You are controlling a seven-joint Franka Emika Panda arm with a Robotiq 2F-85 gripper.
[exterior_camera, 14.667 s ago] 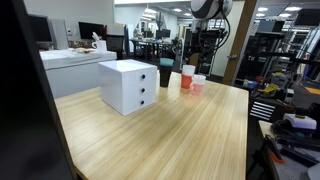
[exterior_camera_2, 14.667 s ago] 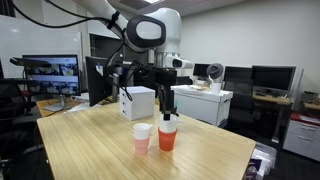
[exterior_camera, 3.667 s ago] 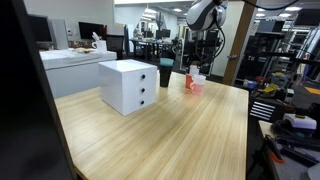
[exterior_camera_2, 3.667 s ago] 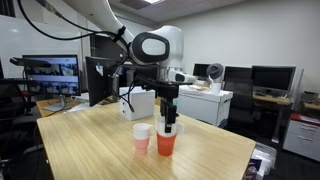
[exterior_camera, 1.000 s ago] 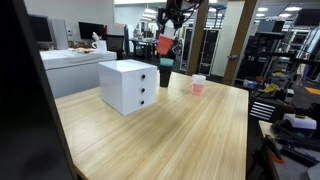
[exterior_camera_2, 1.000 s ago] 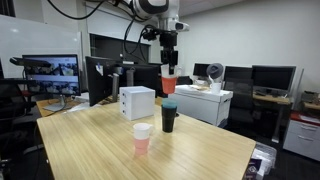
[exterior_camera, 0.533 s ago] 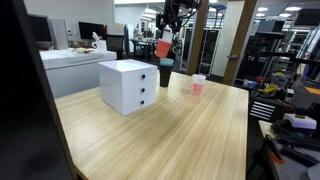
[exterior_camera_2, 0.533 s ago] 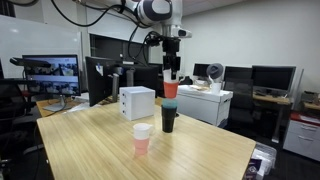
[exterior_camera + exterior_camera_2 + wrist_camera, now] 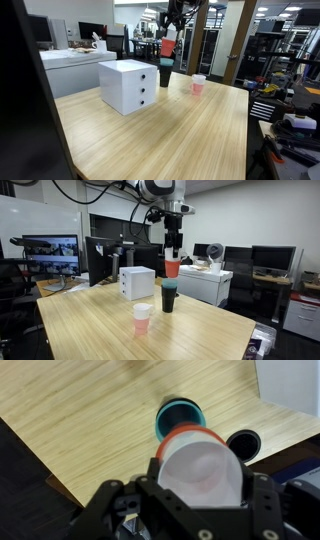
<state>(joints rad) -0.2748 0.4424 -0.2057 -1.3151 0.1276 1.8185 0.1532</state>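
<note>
Lifted off the worktop (image 9: 90,320) where it stood a few seconds earlier beside the pink cup (image 9: 142,318), the orange cup (image 9: 171,268) now hangs in the air, a little lower than a second ago. It sits directly above the dark cup with a teal rim (image 9: 169,297), with a clear gap between the two.

In both exterior views the worktop is pale wood-grain laminate, filling the lower half of the frame. On it stand a white three-drawer box (image 9: 129,86) left of centre, the dark cup just right of the box (image 9: 165,74), and the pink cup (image 9: 198,86) further right, apart from the rest. The room is an open office or lab: a lit monitor (image 9: 48,255) at the left edge, a white desk (image 9: 205,280) behind the cups, and racks and ceiling lights in the background of an exterior view.

The jaws come down from the top of the frame on the arm (image 9: 160,190) and are closed on the upper part of the orange cup, holding it upright. In the wrist view the cup's white inside (image 9: 200,465) fills the centre, the fingers flank it on both sides, and the teal rim (image 9: 178,412) shows just above it.
</note>
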